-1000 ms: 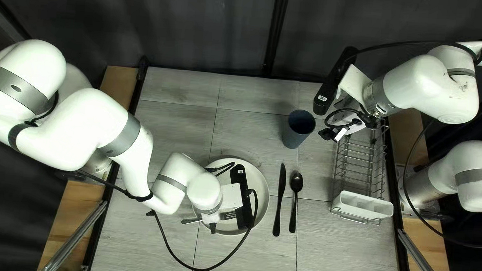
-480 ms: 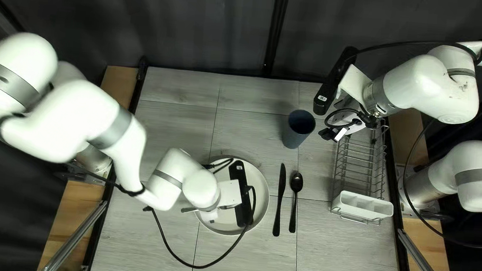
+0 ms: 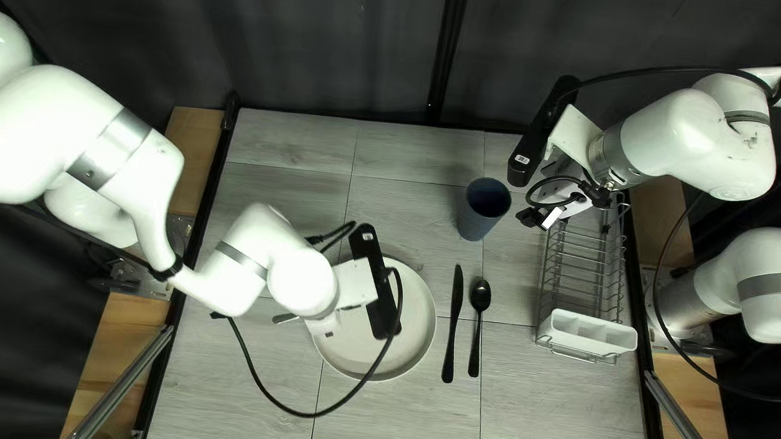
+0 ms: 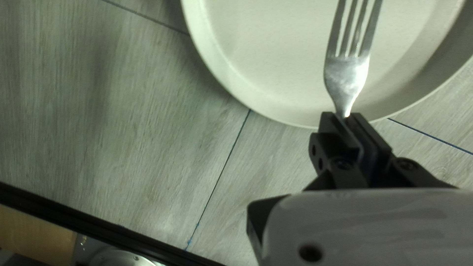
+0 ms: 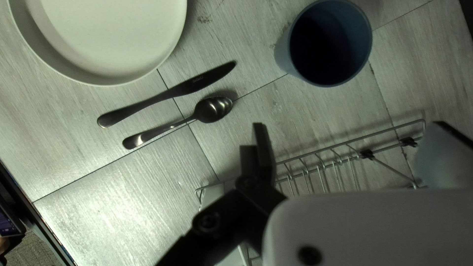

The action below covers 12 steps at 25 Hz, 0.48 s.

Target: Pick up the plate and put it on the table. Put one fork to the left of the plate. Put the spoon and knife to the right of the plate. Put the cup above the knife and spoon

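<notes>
Left wrist view: L tool [image 4: 346, 117], clenched on fork [image 4: 347, 79], has moved left to rim of plate [image 4: 276, 59].
Tines over plate, so prob. a bit further L before lowering to counter [image 3: 410, 428]; knife [image 3: 454, 324], spoon [image 3: 480, 298], cup [image 3: 478, 222] look set; R tool [image 5: 351, 126] released.

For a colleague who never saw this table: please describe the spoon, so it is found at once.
Start from the large pale plate. To its right in the top left view lies the dark knife, and just beyond it the dark spoon. Its rounded bowl sets it apart from the knife's long blade.
</notes>
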Each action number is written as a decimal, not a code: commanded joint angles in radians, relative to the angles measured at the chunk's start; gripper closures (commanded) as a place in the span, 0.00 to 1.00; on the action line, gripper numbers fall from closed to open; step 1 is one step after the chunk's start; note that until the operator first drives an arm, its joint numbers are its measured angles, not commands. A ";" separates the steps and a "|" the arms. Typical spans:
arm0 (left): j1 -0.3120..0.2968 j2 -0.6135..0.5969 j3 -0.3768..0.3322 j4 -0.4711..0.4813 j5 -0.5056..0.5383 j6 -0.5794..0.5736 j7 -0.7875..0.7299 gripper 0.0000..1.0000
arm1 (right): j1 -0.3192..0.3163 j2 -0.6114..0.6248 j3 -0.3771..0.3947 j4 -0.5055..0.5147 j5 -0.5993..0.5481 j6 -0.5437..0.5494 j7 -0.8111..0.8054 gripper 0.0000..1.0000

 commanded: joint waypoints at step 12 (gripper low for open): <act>0.091 -0.116 -0.088 -0.072 -0.110 0.141 -0.722 1.00 | 0.000 0.000 0.000 0.000 0.000 0.000 0.000 0.00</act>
